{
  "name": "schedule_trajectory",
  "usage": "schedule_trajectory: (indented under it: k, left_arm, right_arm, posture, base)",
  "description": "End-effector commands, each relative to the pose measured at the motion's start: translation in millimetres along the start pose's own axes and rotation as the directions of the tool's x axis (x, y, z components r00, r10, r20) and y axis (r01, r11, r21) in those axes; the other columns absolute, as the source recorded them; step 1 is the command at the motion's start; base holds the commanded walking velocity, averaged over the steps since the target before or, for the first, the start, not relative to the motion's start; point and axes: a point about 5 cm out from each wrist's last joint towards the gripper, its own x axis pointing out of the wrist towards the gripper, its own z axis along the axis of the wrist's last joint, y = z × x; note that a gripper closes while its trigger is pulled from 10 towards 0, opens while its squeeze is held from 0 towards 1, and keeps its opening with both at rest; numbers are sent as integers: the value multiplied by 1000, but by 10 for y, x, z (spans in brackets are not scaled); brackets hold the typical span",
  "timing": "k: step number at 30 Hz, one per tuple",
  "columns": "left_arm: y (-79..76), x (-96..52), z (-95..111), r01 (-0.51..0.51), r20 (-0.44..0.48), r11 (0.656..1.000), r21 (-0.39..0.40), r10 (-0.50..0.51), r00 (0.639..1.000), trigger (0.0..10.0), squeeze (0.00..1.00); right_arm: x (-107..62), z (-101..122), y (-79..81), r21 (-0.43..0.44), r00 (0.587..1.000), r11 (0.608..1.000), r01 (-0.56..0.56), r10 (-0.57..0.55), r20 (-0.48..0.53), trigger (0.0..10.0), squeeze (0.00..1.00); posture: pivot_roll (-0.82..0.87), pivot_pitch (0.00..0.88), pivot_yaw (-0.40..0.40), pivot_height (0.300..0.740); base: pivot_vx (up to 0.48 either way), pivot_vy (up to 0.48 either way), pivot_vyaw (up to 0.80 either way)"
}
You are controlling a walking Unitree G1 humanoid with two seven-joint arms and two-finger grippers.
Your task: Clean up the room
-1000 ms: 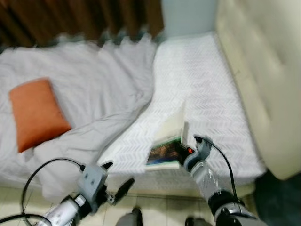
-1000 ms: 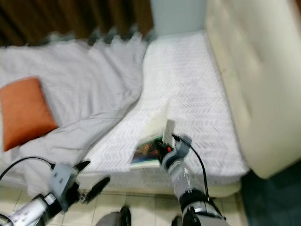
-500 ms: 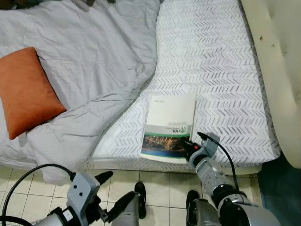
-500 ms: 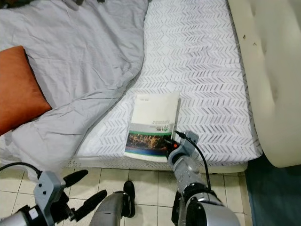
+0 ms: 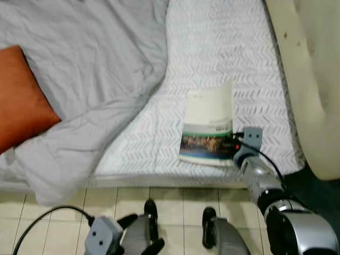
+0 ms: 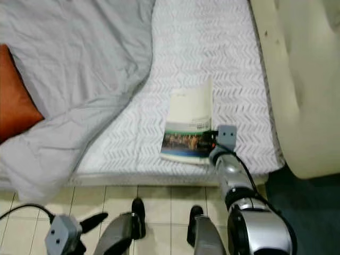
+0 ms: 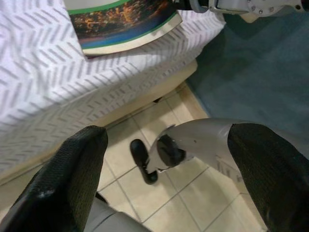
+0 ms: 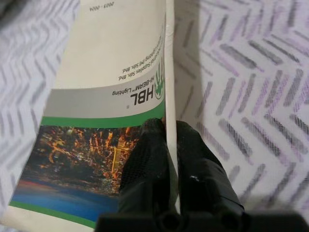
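A thin catalogue [image 5: 209, 126] with a cream upper cover and a night city photo lies near the bed's front edge, on the white patterned sheet [image 5: 223, 64]. My right gripper [image 8: 167, 145] is shut on the catalogue [image 8: 111, 101], its two black fingers pinching the edge nearest the headboard side. The right arm [image 5: 260, 180] reaches up from the lower right. My left gripper [image 7: 164, 159] hangs low over the tiled floor with its fingers [image 7: 72, 174] wide apart and nothing between them; its wrist [image 5: 103, 239] shows at the bottom left.
A grey duvet [image 5: 90, 74] covers the bed's left part, with an orange pillow [image 5: 18, 95] on it. A cream padded headboard [image 5: 313, 79] stands at the right. Beige floor tiles [image 5: 175, 199] run along the bed; dark teal carpet [image 7: 260, 63] lies beside them.
The camera has shifted, so the bed sits differently in view. My right gripper keeps its pinch on the catalogue. The left arm has dropped lower in the picture.
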Motion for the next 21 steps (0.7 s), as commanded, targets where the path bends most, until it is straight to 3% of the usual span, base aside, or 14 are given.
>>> schedule_trajectory:
  k: [1,7,14,21]
  left_arm:
    - [-50,-48,-40,-12,-26,1000,-15,12,1000,10000,0]
    - [-84,-50,-60,-30,-29,999,-27,29,999,10000,0]
    - [-100,-22,-47,-36,-19,999,-27,35,999,10000,0]
    - [-120,-17,-48,-32,-17,999,-25,32,999,10000,0]
  right_arm:
    - [-42,-210,64,-48,993,997,-58,53,-106,0,0]
    - [-45,-242,117,-111,981,984,-140,122,-151,0,0]
    - [-42,-230,108,-158,980,977,-145,120,-157,0,0]
    - [-12,-133,72,-134,991,987,-90,75,-113,0,0]
  posture:
    - [209,548,99,740]
    - [205,552,90,740]
    - [202,554,85,740]
    - [201,554,83,740]
  base:
    - [0,0,0]
    - [0,0,0]
    - [0,0,0]
    - [0,0,0]
